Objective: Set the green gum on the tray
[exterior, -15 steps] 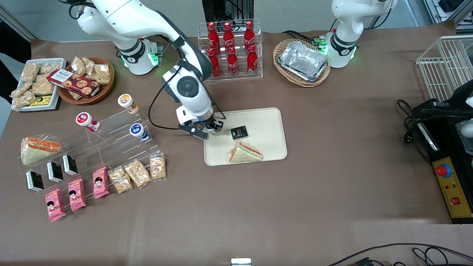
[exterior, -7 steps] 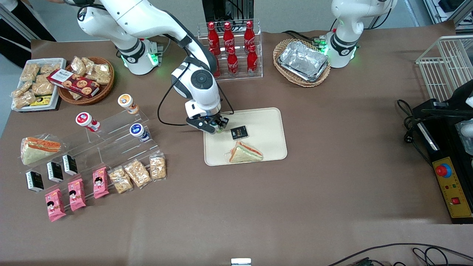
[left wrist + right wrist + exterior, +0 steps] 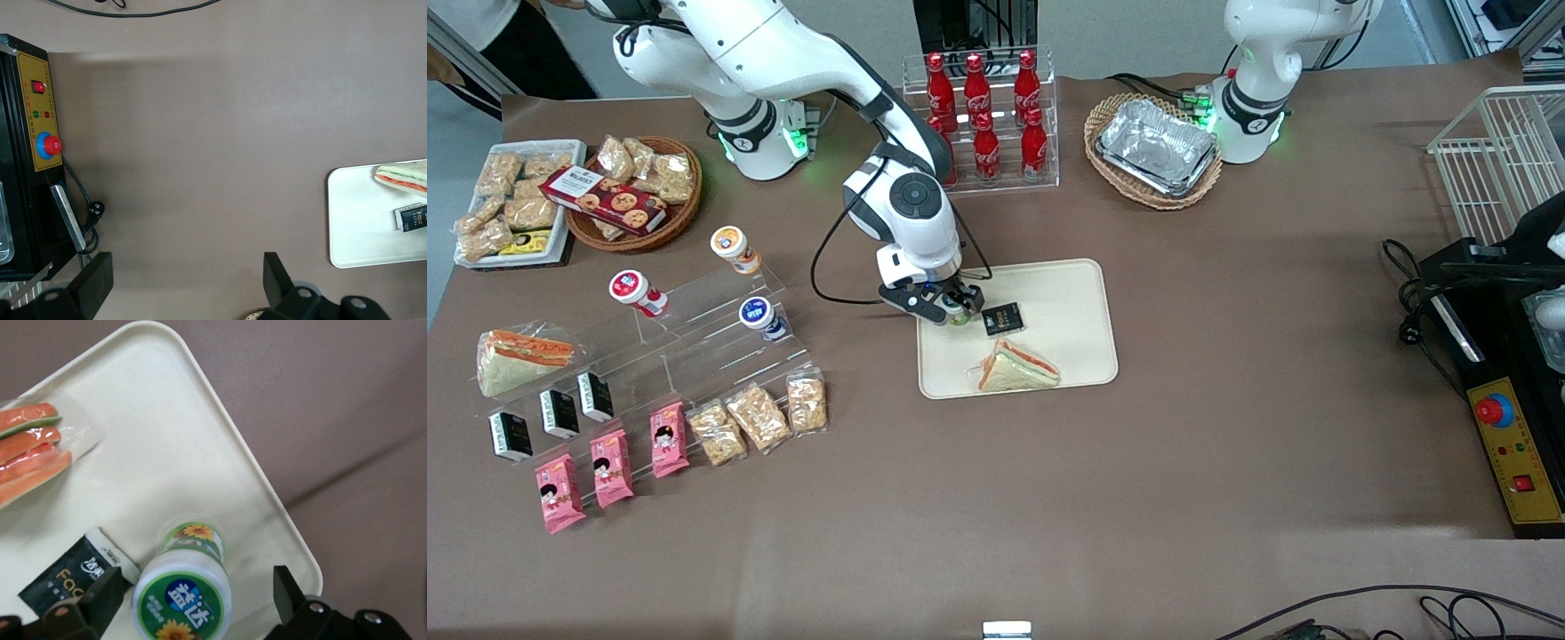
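Note:
The green gum point(image 3: 183, 593), a small bottle with a white lid and a green-yellow label, stands on the cream tray point(image 3: 187, 453) close to its rounded corner. My gripper point(image 3: 197, 581) straddles the bottle, open: one finger is close beside the lid and a clear gap shows at the other finger. In the front view the gripper point(image 3: 953, 307) sits low over the tray point(image 3: 1067, 293) at its corner toward the working arm's end, with the gum point(image 3: 959, 314) partly hidden under the fingers.
A black packet point(image 3: 1002, 318) lies on the tray right beside the gum, and a wrapped sandwich point(image 3: 1016, 366) nearer the front camera. An acrylic step stand holds a blue-banded bottle point(image 3: 760, 317) and a red-banded bottle point(image 3: 636, 292). A cola rack point(image 3: 983, 116) stands farther back.
The arm carried the gum from the tray's edge in over the tray, toward the black packet, and lower. The gum now stands on the tray surface.

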